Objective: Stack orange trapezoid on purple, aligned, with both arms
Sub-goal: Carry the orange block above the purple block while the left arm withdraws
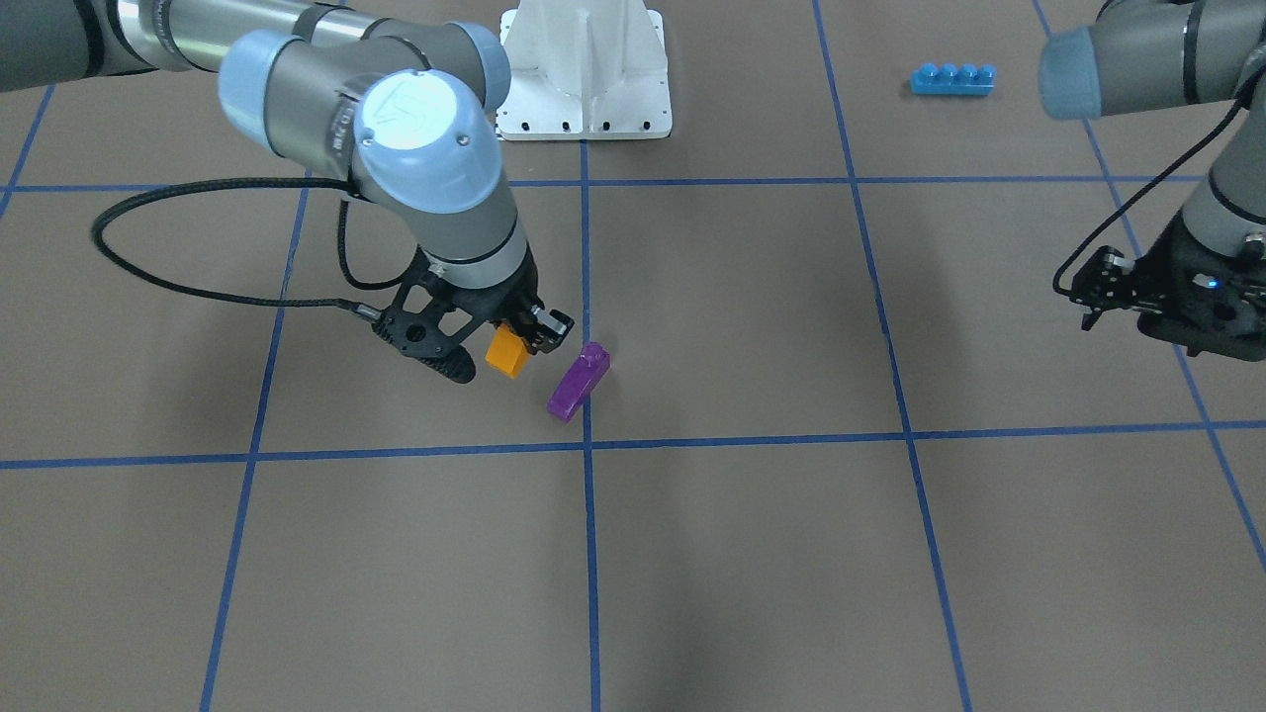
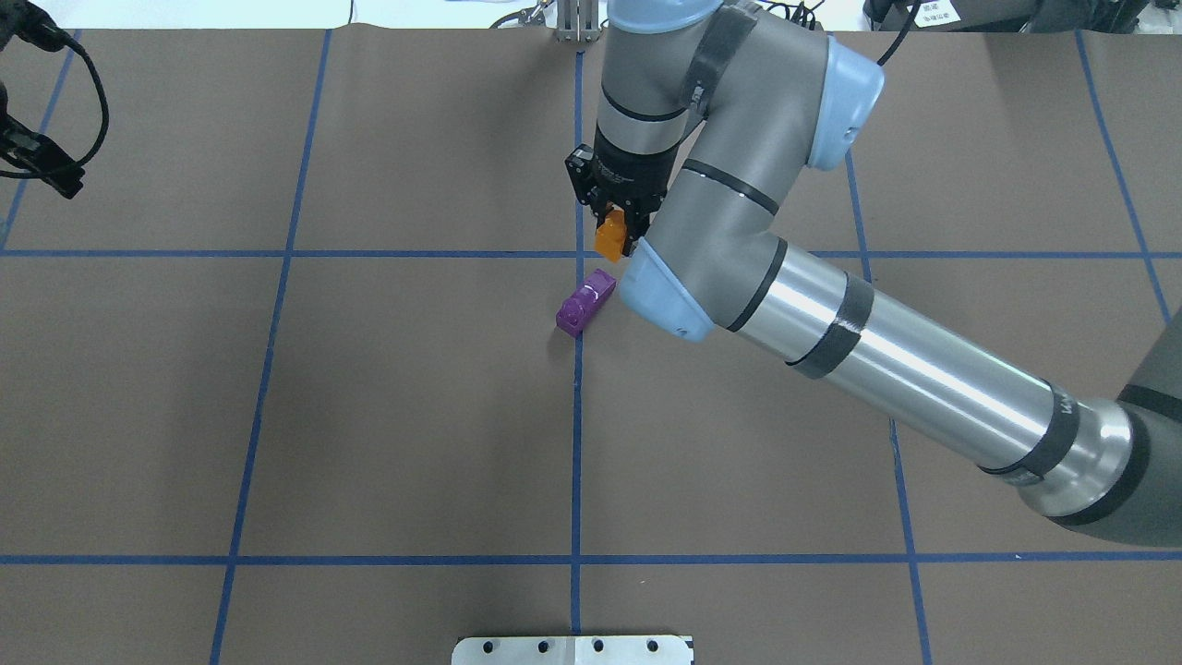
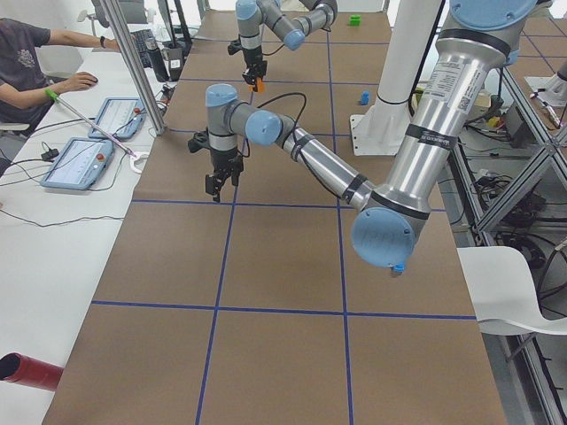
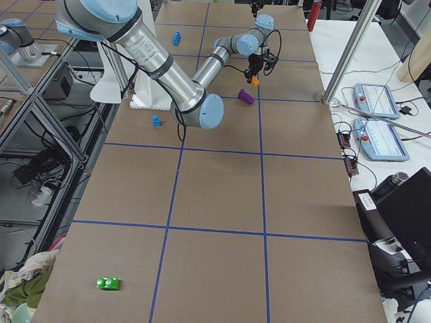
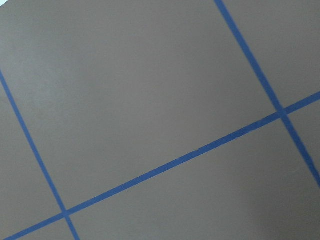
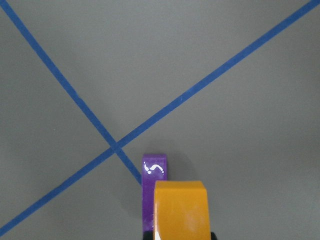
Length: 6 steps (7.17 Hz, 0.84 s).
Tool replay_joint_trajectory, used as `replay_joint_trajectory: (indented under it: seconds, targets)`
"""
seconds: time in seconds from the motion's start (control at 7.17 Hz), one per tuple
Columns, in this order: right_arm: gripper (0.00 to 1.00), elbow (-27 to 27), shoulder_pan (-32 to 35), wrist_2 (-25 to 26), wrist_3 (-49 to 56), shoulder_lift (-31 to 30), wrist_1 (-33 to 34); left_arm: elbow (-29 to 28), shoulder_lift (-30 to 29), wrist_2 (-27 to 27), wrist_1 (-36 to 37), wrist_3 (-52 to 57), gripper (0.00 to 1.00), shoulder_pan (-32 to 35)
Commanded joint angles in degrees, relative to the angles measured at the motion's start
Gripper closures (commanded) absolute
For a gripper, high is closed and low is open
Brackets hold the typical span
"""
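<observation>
My right gripper (image 1: 509, 341) is shut on the orange trapezoid (image 1: 507, 352) and holds it a little above the table. The orange trapezoid also shows in the overhead view (image 2: 609, 237) and fills the bottom of the right wrist view (image 6: 181, 210). The purple brick (image 1: 579, 382) lies on the brown table next to a blue grid crossing, just beside and below the orange one (image 2: 584, 302); the right wrist view shows its end (image 6: 154, 172) behind the orange brick. My left gripper (image 1: 1093, 302) hangs far off over the table's left side (image 2: 42, 171), looks open and is empty.
A long blue four-stud brick (image 1: 952, 78) lies near the white pedestal base (image 1: 584, 69). A small blue brick (image 4: 156, 121) and a green brick (image 4: 108, 283) lie far from the work spot. An operator and tablets (image 3: 80, 159) are at the side bench.
</observation>
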<state>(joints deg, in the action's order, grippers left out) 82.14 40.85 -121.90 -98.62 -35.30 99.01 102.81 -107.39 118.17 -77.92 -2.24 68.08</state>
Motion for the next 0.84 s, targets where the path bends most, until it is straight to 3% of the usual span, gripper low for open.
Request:
replay_joint_trajectory:
  seconds: [0.0,0.7]
  targets:
    - [1.0,-4.96,-3.92,4.88,-8.15,3.83,-1.98,-2.78,1.91,0.22,-0.4,0.92,0.0,2.22]
    - [1.0,-6.37,-5.61,5.35,-8.17,2.7,-2.6,-4.63,4.38,2.42,-0.57,2.85,0.0,5.23]
